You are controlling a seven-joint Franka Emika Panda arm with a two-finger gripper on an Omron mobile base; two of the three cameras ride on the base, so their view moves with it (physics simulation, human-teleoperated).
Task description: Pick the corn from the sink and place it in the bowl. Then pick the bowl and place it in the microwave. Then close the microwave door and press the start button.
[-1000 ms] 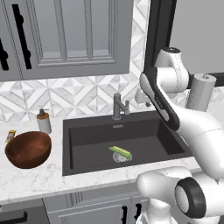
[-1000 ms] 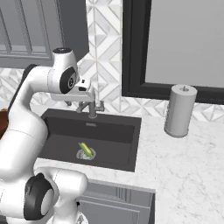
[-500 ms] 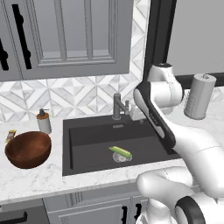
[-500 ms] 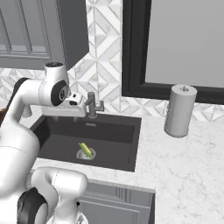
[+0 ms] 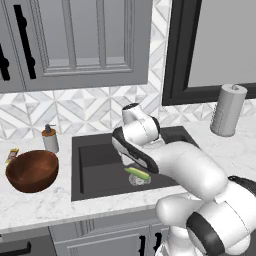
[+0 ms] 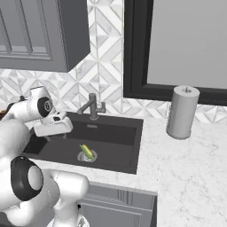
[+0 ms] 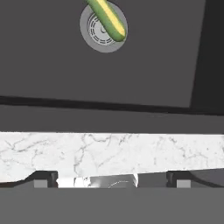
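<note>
Setting: grey kitchen, marble counter (image 6: 195,164), dark sink (image 5: 95,165) mid-frame, faucet (image 6: 92,106) at its back.
Corn: corn (image 7: 108,18) lies in the sink on the round drain (image 7: 97,30), top centre of hand view; low centre of basin in right base view (image 6: 87,151).
Long axis: in hand view runs diagonal, upper left to lower right; husk end hard to tell.
Gripper: gripper (image 7: 109,178) tips at bottom edge of hand view, spread wide, nothing betw. them.
Key relation: corn is well apart from fingers, toward top of hand view, across counter lip and basin floor; prob. needs reach fwd and down, plus wrist roll to cross the ear.
Bowl: bowl (image 5: 31,170) on counter, left edge of left base view, beside soap dispenser (image 5: 49,138).
View diffs: left base view has arm just above corn; right base view shows it whole.
</note>
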